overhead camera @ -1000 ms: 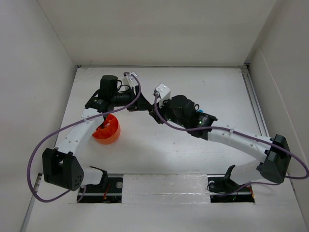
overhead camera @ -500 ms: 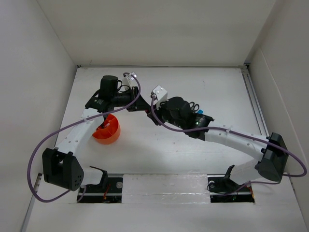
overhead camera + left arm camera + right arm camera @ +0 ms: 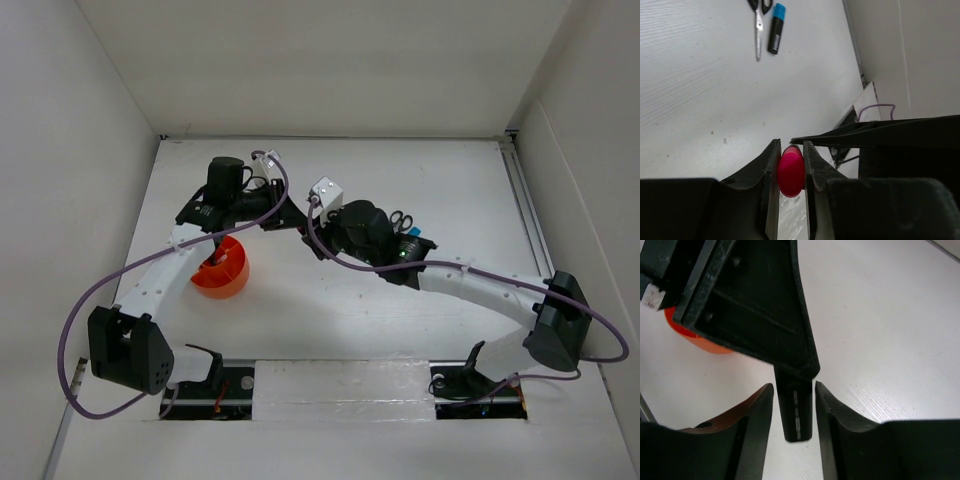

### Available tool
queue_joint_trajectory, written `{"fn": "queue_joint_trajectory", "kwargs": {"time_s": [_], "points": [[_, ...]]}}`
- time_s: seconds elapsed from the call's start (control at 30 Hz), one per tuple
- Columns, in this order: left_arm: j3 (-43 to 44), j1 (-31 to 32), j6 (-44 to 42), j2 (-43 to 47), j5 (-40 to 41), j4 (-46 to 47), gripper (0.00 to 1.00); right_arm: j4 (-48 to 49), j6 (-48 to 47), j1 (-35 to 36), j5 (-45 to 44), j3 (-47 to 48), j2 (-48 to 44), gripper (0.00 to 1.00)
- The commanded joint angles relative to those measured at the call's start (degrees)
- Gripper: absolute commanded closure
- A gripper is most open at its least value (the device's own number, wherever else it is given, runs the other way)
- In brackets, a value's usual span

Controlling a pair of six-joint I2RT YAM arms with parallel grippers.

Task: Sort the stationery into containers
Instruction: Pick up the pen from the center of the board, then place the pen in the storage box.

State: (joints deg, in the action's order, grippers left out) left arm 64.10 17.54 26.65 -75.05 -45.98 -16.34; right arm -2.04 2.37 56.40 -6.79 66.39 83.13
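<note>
Two sets of fingers meet at one pink highlighter (image 3: 790, 172) above the middle of the white worktop (image 3: 350, 320). The left gripper (image 3: 791, 145) has its fingers drawn narrow, both pressed against the pink end, so the highlighter is held there off the surface. In the right wrist view a dark barrel with a pale stripe (image 3: 796, 415) juts out from under the left arm's black finger and lies between the fingers of the right gripper (image 3: 794, 387). It looks to be the same highlighter's body. Those fingers stand close along each side of the barrel, but I cannot tell whether they actually press on it.

The orange cup (image 3: 222, 275) stands on the worktop under the left arm, left of and nearer than the spot where the two grippers meet. Part of its rim also shows at the upper left of the right wrist view (image 3: 695, 337).

The black-handled scissors (image 3: 400, 218) and the blue highlighter (image 3: 414, 238) lie just beside each other on the worktop, beyond the right arm and well apart from the cup
</note>
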Motion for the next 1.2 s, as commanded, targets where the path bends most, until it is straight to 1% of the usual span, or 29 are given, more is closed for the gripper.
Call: {"fn": "queue_joint_trajectory", "kwargs": {"time_s": [0.0,0.1,0.13,0.33,0.47,0.5,0.53,0.57,0.6,0.73,0.8,0.83,1.0,1.03,1.13,1.17], "points": [[1.73,-0.93,-0.9,1.48,5.8,0.0,1.0,2.48,0.0,0.73,-0.42,2.69,-0.16,0.55],[1.73,-0.93,-0.9,1.48,7.39,-0.71,1.0,3.01,0.0,0.73,-0.42,2.16,-1.21,0.47],[2.26,-0.93,-0.9,1.48,9.22,-0.71,1.0,3.01,0.0,0.73,-0.42,1.64,-1.22,0.47],[2.78,-0.93,-1.43,2.01,11.96,-1.77,1.0,3.54,0.0,0.73,-1.56,-0.91,-3.5,0.42],[4.19,-0.93,-1.43,4.02,17.13,-3.87,1.0,3.54,0.0,0.73,-2.71,-3.45,-6.83,0.4],[4.8,-0.93,-2.04,4.03,21.15,-4.83,1.0,3.54,0.0,0.73,-4.18,-4.24,-7.71,0.4],[5.51,-0.93,-2.05,4.99,23.45,-5.63,1.0,3.54,0.0,0.73,-4.72,-5.9,-8.59,0.38],[7.08,-0.93,-2.05,5.78,26.7,-8.68,1.0,3.02,0.0,0.73,-4.73,-6.62,-10.34,0.38],[8.05,-0.93,-2.05,6.31,35.17,-10.45,1.0,2.23,0.0,0.73,-5.77,-7.23,-11.14,0.38],[9.47,-0.93,2.87,10.79,51.64,-17.58,1.0,-0.07,1.41,0.73,-7.97,-9.87,-14.92,0.37],[10.08,-0.93,5.58,13.85,55.1,-21.51,1.0,-0.86,1.93,0.73,-7.98,-11.54,-17.02,0.37],[10.69,-0.93,6.38,14.83,58.25,-22.85,1.0,-1.47,1.94,0.73,-8.5,-11.55,-17.74,0.37],[11.31,-0.93,10.07,19.93,63.98,-29.35,1.0,-2.0,2.46,0.73,-9.21,-13.83,-20.38,0.35],[11.31,-0.93,11.21,21.33,65.56,-31.98,1.0,-2.0,2.98,0.73,-9.21,-13.83,-21.08,0.35],[10.09,-0.93,13.68,23.27,70.22,-35.33,1.0,-2.0,2.99,0.73,-8.16,-14.36,-21.61,0.35],[10.08,-0.93,14.3,23.28,71.54,-38.3,1.0,-2.0,2.99,0.73,-8.15,-14.36,-22.22,0.35]]}}
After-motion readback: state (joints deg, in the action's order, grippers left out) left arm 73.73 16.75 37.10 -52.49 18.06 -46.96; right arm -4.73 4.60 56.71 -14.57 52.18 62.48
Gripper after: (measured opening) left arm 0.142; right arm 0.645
